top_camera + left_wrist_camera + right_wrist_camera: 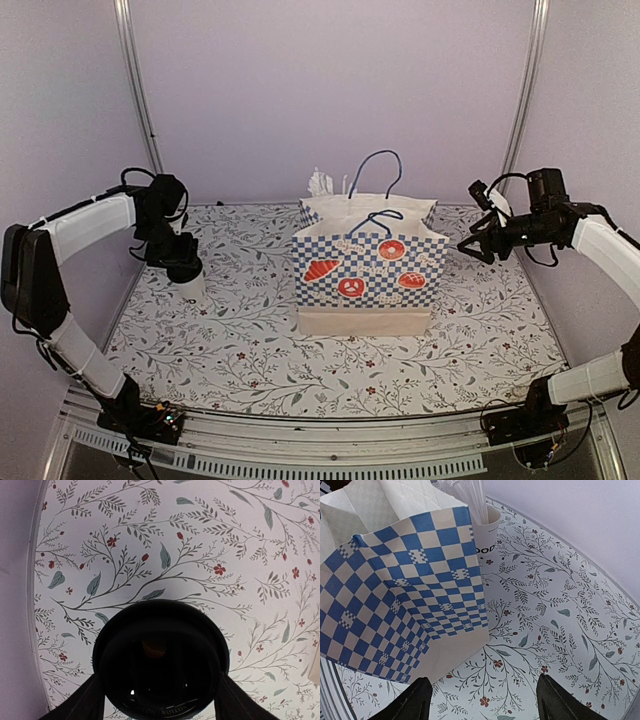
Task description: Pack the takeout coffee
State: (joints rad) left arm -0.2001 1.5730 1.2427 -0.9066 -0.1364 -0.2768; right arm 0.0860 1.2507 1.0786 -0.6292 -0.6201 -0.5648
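The takeout coffee, a white cup with a black lid, stands on the table at the left. My left gripper points straight down over it. In the left wrist view the lid fills the space between the two fingers. The fingertips are hidden under the lid's rim, so I cannot tell whether they press on the cup. My right gripper hovers to the right of the paper bag, open, with only tabletop between its fingers.
A blue-and-white checked paper bag stands open in the middle of the table, its handles upright. A white cup holding white straws stands just behind the bag. Purple walls close in at the left, back and right.
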